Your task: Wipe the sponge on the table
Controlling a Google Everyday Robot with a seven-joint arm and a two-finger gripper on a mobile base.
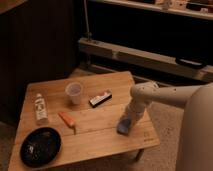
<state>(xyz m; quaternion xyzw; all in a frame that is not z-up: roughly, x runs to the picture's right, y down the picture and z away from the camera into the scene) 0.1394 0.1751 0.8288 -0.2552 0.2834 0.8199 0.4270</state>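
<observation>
Fingers of my gripper [127, 120] are closed on the sponge [124, 128], so yeah, it's got hold of it. The sponge is the little blue pad, held above the bench [100, 137] with the gripper pointing down from over it. Over the bench top that puts it at about 4 o'clock from the middle, close to the right edge and not far from the front right corner, fully over the wood.

Working outward from the sponge: at 1 o'clock the white arm [145, 95] climbs to a bent joint, then runs off toward 3 o'clock into the robot's big pale body [197, 135], which fills the right side of my feed. At roughly 10 o'clock, near but apart, a black-and-white block [100, 98] lies flat at a slant. Further along the same line a clear plastic cup [74, 92] stands upright, just beside the block. At 9 o'clock, well apart, an orange tool [67, 119] lies on the slats. Past that, over by the left edge, there's a small bottle [40, 108] with a pale label; can't tell if it's standing or lying. At 8 o'clock, front left corner, sits a round black dish [41, 146] with bits inside I can't make out.

Behind the bench at 12 o'clock a pale rail [150, 54] runs across in front of dark shelving.
</observation>
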